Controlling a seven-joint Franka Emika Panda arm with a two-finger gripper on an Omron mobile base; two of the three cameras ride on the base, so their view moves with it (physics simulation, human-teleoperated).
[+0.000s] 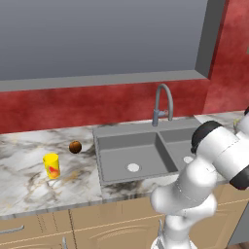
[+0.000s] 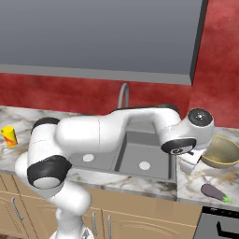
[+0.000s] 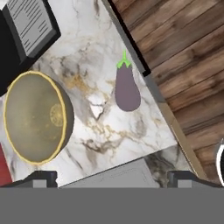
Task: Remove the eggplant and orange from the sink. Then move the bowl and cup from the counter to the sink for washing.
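Note:
My gripper (image 3: 113, 178) is open with nothing between its fingertips. It hangs over the marble counter right of the sink (image 2: 140, 156), near the sink's corner. The purple eggplant (image 3: 127, 89) lies on that counter close to the front edge, and shows as the eggplant (image 2: 214, 192) from the right base. Beside it stands the wide tan-yellow bowl (image 3: 35, 116), upright, the same bowl (image 2: 223, 151) just right of my hand. Left of the sink (image 1: 133, 151), the brownish orange (image 1: 75, 147) and the yellow cup (image 1: 51, 165) rest on the counter. The basins show bare grey floors with white drains.
A curved grey tap (image 1: 163, 104) rises behind the sink. A black appliance stands on the counter beyond the bowl. The counter's front edge (image 3: 148, 83) drops to a wooden floor (image 3: 188, 57). A red wall runs behind the counter.

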